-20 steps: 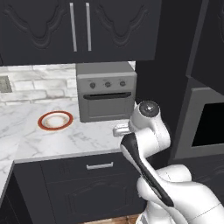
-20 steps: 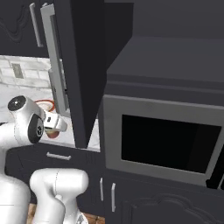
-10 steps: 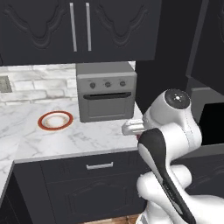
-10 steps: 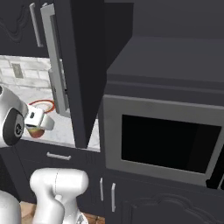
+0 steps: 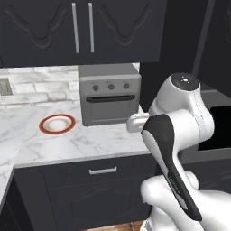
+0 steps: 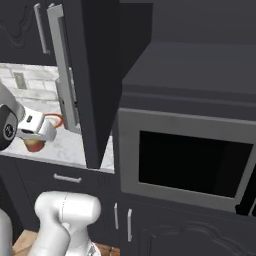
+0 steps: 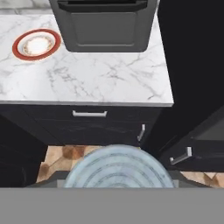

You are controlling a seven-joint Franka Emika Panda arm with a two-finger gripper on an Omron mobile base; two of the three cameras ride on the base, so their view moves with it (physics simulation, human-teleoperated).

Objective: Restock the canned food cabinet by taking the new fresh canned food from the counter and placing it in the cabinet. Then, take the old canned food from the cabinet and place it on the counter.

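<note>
One can [image 7: 117, 168], one red-rimmed plate [image 5: 57, 123] and one toaster oven [image 5: 110, 99] are counted; beside the oven, one microwave [image 6: 187, 156] is counted.

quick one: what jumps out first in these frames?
The white arm dominates the left base view, its gripper held over the front edge of the marble counter and shut on a red-orange can, whose silvery ribbed lid looms at the bottom of the hand view. Next is the grey toaster oven at the back of the counter, with a red-rimmed plate to its left. In the right base view, a black-windowed microwave sits beside a tall open cabinet door.
</note>
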